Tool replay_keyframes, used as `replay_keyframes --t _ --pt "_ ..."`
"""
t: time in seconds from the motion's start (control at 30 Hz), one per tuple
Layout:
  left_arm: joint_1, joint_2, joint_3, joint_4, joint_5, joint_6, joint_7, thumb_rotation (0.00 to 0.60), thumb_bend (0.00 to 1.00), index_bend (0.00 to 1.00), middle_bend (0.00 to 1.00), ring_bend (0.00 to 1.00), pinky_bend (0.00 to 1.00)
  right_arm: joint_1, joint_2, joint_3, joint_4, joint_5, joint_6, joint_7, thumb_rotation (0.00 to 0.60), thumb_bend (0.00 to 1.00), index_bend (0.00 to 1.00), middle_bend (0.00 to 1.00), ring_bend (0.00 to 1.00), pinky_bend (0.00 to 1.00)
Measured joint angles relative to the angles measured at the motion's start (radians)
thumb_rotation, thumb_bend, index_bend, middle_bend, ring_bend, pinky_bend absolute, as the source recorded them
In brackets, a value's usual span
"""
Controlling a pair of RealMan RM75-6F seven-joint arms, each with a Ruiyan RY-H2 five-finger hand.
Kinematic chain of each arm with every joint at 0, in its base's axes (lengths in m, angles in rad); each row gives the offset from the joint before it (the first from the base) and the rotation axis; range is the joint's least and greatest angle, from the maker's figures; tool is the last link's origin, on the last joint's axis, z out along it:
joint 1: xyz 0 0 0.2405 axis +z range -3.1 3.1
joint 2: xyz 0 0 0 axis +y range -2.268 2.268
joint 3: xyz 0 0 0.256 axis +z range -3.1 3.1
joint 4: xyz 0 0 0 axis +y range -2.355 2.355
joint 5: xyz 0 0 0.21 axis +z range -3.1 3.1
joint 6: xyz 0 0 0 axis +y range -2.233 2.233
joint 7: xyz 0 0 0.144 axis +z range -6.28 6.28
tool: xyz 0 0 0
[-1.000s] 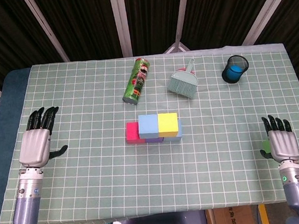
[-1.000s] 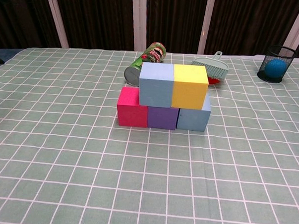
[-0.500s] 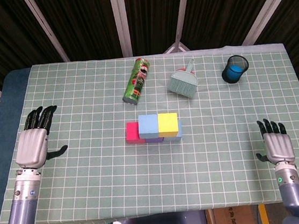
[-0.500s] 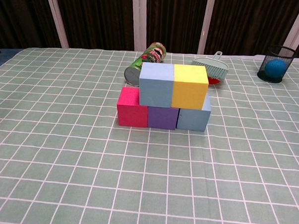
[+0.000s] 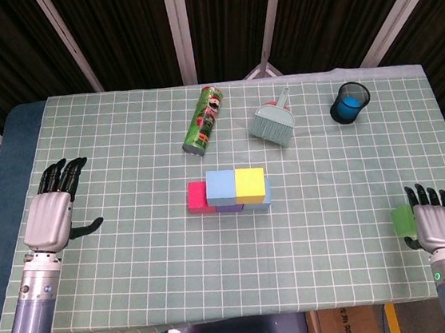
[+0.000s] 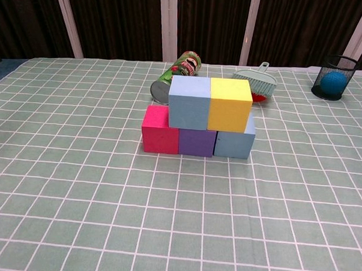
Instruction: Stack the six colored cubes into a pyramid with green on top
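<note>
Five cubes stand stacked mid-table. The bottom row is pink (image 6: 160, 130), purple (image 6: 197, 142) and light blue (image 6: 235, 144). On top sit another light blue cube (image 6: 189, 102) and a yellow cube (image 6: 230, 105). The green cube (image 5: 403, 218) lies near the table's front right edge. My right hand (image 5: 438, 226) is just right of it with its fingers straight and its thumb below the cube, and it holds nothing. My left hand (image 5: 51, 218) hovers at the left edge with its fingers spread and empty. Neither hand shows in the chest view.
A green Pringles can (image 5: 203, 119) lies behind the stack. To its right are a teal hand brush (image 5: 273, 120) and, at the back right, a black mesh cup (image 5: 349, 103) with a blue ball inside. The checked cloth (image 5: 137, 264) covers the table.
My right hand slid left over the green cube, then back right and toward the front edge, leaving the cube uncovered. The left hand and the stack have hardly moved.
</note>
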Motion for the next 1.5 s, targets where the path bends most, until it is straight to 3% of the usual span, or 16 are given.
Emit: replay_keyframes --t 0.37,0.87,1.23,1.5 --pt "0.015 0.005 -0.012 -0.016 0.013 -0.010 0.004 0.600 0.12 0.00 0.07 0.02 0.05 0.026 0.039 -0.015 0.059 0.024 -0.099 0.013 0.600 0.25 0.00 0.02 0.00 0.00" --pt "0.028 0.003 -0.026 -0.020 0.021 -0.023 0.009 0.600 0.12 0.00 0.07 0.02 0.05 0.075 0.027 -0.031 0.213 0.014 -0.223 0.060 0.600 0.25 0.00 0.20 0.06 0.00" --pt "0.034 -0.001 -0.033 -0.019 0.018 -0.034 0.012 0.600 0.12 0.00 0.07 0.02 0.05 0.085 0.021 -0.052 0.238 0.031 -0.257 0.068 0.600 0.25 0.00 0.22 0.07 0.00" --pt "0.039 -0.004 -0.039 -0.019 0.017 -0.039 0.013 0.600 0.12 0.00 0.07 0.02 0.05 0.089 0.005 -0.060 0.254 0.012 -0.264 0.084 0.600 0.25 0.00 0.32 0.15 0.00"
